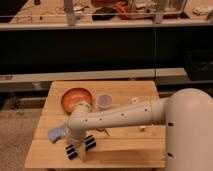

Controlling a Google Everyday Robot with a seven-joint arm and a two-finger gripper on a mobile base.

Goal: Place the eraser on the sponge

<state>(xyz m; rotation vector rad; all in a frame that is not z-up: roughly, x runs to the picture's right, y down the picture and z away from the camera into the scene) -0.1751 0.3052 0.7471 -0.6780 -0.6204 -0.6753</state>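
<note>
Near the front left edge of the wooden surface, the pincer was open and holding nothing. The light blue sponge lay just beside it, to the left, apart from it. Farther back stood an orange bowl and a clear cup.
</note>
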